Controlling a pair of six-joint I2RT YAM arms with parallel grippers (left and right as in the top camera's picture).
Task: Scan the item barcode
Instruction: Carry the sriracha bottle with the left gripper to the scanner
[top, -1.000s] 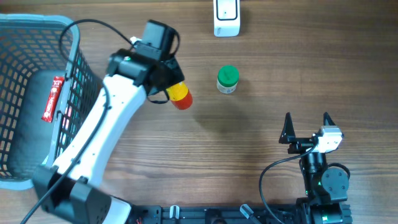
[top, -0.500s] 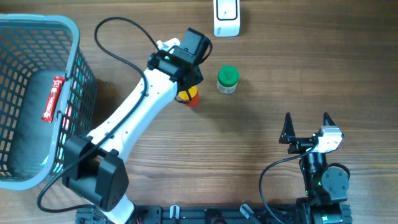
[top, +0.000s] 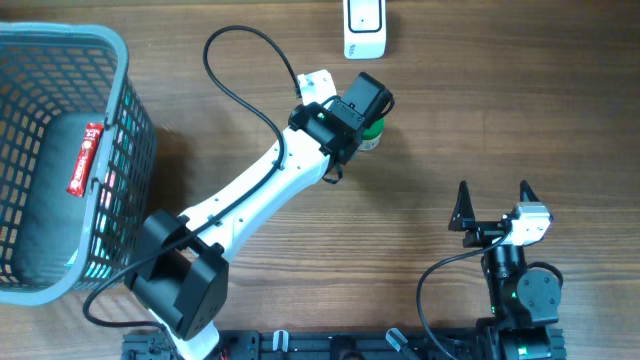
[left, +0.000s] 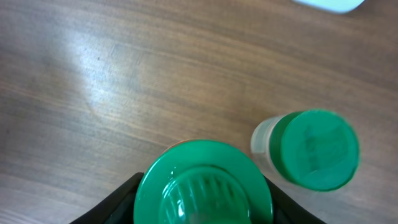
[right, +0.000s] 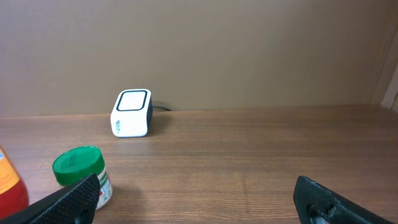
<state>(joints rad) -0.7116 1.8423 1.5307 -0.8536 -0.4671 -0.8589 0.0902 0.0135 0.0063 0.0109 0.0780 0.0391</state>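
- Wood-grain table (top: 500, 90) under plain beige wall (right: 249, 50).
- Nearest, well short of scanner (top: 362, 25): right gripper (top: 493, 205) — jaws spread wide, holding nothing.
- Closer to scanner: left gripper (left: 205, 211) clamped partway shut round green-capped bottle (left: 204, 183), not yet at scanner window.
- Just beside bottle, on scanner side: small green-lidded jar (left: 314, 149), standing free.
- Farthest: scanner itself, white, cable trailing behind.
- Likely trouble — bottle clipping jar on the way in and toppling it; or barcode turned away from scanner, so no read.
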